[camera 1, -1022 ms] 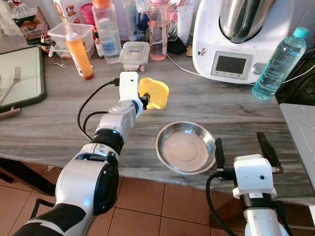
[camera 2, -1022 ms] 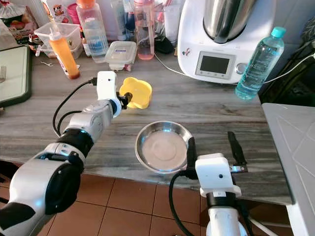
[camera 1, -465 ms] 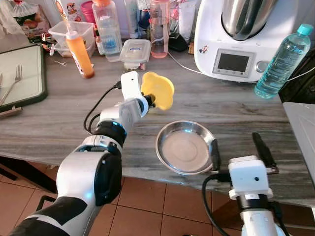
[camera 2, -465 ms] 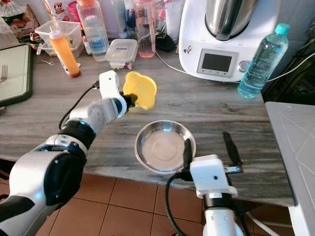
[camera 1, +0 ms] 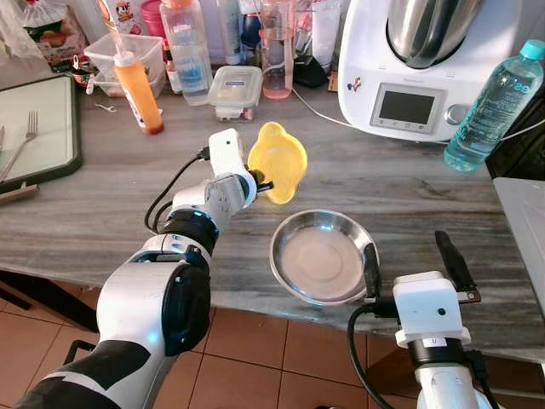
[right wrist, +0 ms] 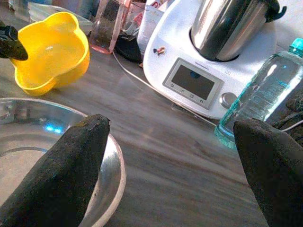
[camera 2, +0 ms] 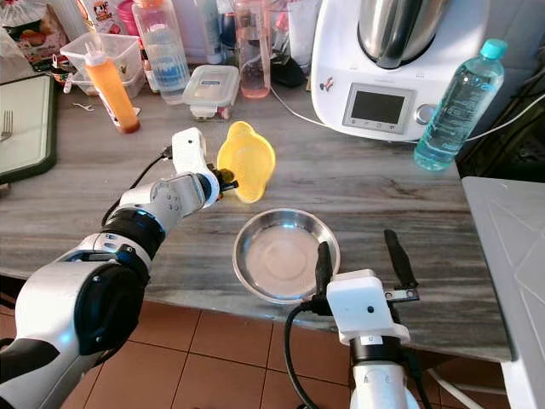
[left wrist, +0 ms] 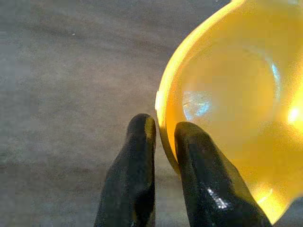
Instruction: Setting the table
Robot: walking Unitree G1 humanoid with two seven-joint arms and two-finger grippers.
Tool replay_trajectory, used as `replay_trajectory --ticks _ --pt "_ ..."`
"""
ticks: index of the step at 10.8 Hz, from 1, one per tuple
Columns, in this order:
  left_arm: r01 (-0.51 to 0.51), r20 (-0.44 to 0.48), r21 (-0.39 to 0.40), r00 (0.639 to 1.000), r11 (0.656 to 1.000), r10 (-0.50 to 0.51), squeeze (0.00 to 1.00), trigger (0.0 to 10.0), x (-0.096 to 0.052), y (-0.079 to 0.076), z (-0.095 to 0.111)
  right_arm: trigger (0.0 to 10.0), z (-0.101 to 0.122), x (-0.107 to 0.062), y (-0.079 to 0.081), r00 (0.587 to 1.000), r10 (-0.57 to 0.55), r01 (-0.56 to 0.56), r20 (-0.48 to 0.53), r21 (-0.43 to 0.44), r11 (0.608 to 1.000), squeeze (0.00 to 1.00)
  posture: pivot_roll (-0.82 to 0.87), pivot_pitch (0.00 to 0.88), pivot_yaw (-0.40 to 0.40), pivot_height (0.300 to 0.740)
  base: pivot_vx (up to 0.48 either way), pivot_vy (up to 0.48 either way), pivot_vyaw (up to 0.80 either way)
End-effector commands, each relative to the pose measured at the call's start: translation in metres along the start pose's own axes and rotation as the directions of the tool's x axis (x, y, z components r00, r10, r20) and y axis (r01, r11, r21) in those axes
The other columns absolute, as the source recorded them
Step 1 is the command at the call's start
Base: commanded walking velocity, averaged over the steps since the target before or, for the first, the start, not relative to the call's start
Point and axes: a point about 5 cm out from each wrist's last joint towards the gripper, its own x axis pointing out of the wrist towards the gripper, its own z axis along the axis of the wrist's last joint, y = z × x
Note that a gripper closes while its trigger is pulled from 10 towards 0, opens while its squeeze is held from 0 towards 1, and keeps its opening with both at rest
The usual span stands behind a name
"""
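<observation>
yellow bowl [camera 1: 278,160]: glossy plastic, lobed rim, looks empty | tilted on edge, opening faces camera-ish | left gripper [left wrist: 163,137] clamped on rim; right gripper [right wrist: 173,165] spread wide beside steel bowl [camera 1: 322,256]

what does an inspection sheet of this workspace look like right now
surface: grey stone counter, edge toward the robot, tiled floor below
job's things: yellow bowl held tilted above the counter; steel plate flat near the edge
clutter: orange bottle, lidded tub, clear bottles, food processor, water bottle, tray with a fork
grippers: left hand shut on the bowl's rim, one finger inside, one outside; right hand open, beside the plate's right edge
cables: black leads on both wrists; white cord behind the bowl
surroundings: grey panel at right; no person seen
</observation>
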Motion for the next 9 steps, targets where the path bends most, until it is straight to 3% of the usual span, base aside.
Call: replay_trajectory --ticks 1,9 --pt "-0.004 -0.004 -0.007 1.000 1.000 0.004 0.00 0.0 -0.001 -0.001 0.006 10.0 0.001 0.000 0.001 1.000 0.003 -0.003 0.004 0.003 1.000 0.00 0.00 0.144 0.053 0.740 0.000 0.000 0.00" --pt "-0.044 -0.021 -0.011 0.999 0.999 0.044 0.00 0.0 -0.005 0.021 0.011 10.0 -0.002 0.004 0.005 1.000 0.028 -0.028 0.015 0.005 1.000 0.00 0.05 0.133 0.041 0.740 0.000 0.000 0.00"
